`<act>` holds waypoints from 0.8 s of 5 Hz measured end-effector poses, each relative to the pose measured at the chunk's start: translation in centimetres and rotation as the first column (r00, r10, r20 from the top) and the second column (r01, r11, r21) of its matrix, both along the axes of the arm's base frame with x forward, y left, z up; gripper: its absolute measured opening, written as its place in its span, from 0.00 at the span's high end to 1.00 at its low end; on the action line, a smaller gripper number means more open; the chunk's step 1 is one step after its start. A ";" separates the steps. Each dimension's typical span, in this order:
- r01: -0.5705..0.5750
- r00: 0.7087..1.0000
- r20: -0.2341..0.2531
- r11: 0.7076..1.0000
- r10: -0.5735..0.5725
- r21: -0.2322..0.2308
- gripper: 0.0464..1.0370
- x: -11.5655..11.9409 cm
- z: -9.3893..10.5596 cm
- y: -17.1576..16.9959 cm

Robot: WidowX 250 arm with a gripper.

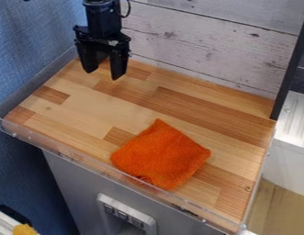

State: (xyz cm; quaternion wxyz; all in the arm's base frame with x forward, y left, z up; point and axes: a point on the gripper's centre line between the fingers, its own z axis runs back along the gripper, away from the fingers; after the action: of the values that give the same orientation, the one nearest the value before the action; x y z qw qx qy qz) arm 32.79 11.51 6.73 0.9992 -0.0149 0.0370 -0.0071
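Countertop (92,110): wooden, in pale and darker brown blocks, is spreading across the middle of the scene.
Plank wall (203,46): whitewashed, is standing along the countertop's far side.
Blue wall (31,41): textured, is running down the left.
Grey front (68,179): is dropping below the countertop's near edge.
Orange cloth (163,156): is lying on the near part of the countertop, right of its middle, with one corner pointing to the far side, another to the right, and a small fold curling at its near left edge.
Gripper (102,75): black, is hanging over the far left part of the countertop, well apart from the cloth; its two fingers are pointing down and standing released, spread with a gap between them.
Clear guard (49,147): is edging the countertop's near side, close to the cloth.
Dark upright (290,69): is leaning at the far right corner.
Button panel (126,212): pale, with dark buttons, is sitting on the grey front.
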 end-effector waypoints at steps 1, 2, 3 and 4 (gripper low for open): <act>0.072 0.997 -0.023 0.997 -0.073 -0.011 0.04 -0.7 -1.2 -1.3; 0.204 0.979 0.009 0.979 -0.204 -0.008 0.04 -1.7 -0.3 -3.7; 0.343 0.938 0.043 0.939 -0.343 0.010 0.04 -3.1 0.2 -5.3; 0.473 0.877 0.073 0.880 -0.474 0.030 0.04 -4.8 0.7 -7.2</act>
State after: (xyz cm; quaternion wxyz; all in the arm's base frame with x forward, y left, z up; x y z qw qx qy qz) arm 28.03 4.31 7.43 0.9679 0.0006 0.0003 -0.2515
